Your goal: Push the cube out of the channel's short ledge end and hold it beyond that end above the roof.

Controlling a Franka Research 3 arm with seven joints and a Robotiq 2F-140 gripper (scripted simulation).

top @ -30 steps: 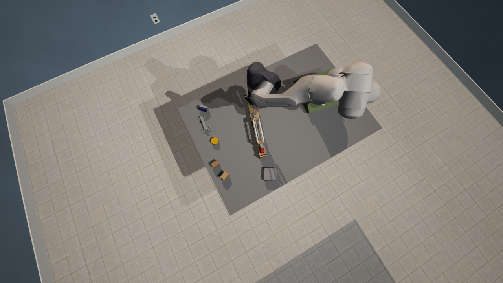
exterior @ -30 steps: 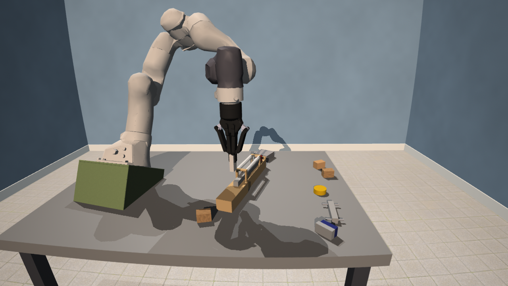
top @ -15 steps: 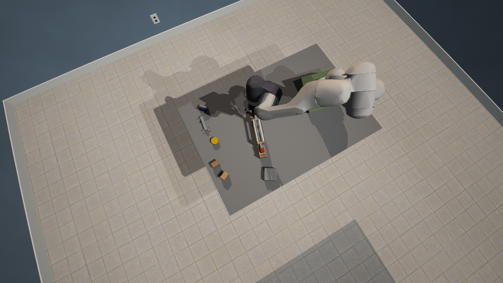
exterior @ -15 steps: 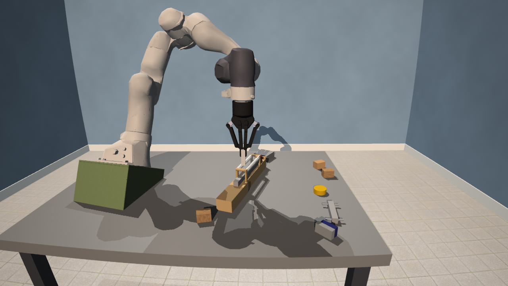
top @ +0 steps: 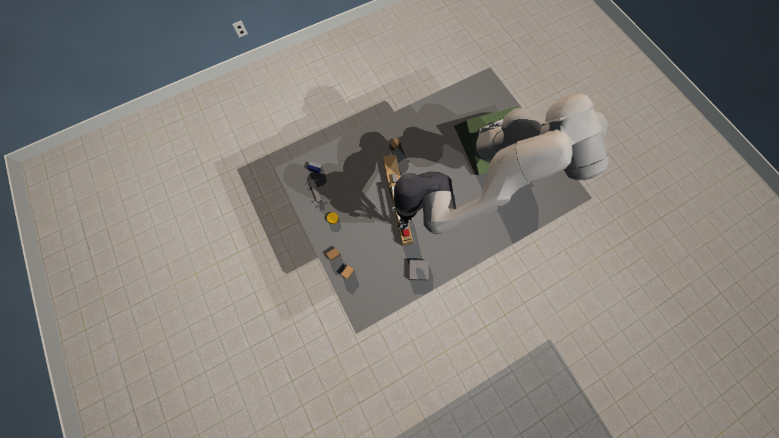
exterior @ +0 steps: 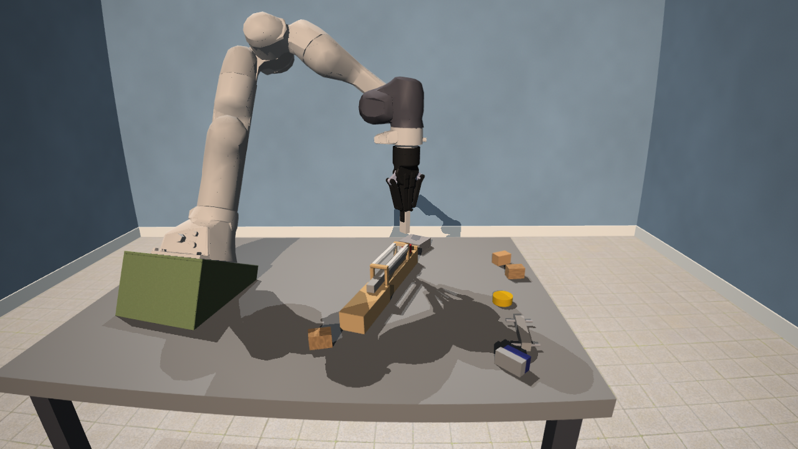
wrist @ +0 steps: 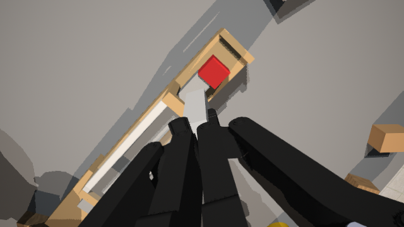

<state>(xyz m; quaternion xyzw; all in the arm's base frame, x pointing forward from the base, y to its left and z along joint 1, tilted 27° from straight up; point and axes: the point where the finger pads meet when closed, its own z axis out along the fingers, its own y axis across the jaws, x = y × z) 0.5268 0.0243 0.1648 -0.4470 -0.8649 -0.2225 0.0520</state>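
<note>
Your surface carries the channel (top: pixel 391 166) (exterior: pixel 355 320) (wrist: pixel 170 99); its red cube (top: pixel 405 232) (exterior: pixel 410 246) (wrist: pixel 214 72) lies on the ledge inside the lip. Your wrist view shows it plainly; the exterior mostly hides it. Your tool (top: pixel 403 223) (exterior: pixel 404 214) (wrist: pixel 199 104) is clenched, above the channel.

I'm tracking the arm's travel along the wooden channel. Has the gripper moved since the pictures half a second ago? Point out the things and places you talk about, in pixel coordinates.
Yes: in the top view, the gripper (top: pixel 403 224) (exterior: pixel 403 219) (wrist: pixel 199 104) has moved toward the end holding the red cube (top: pixel 405 232) (wrist: pixel 214 72).
</note>
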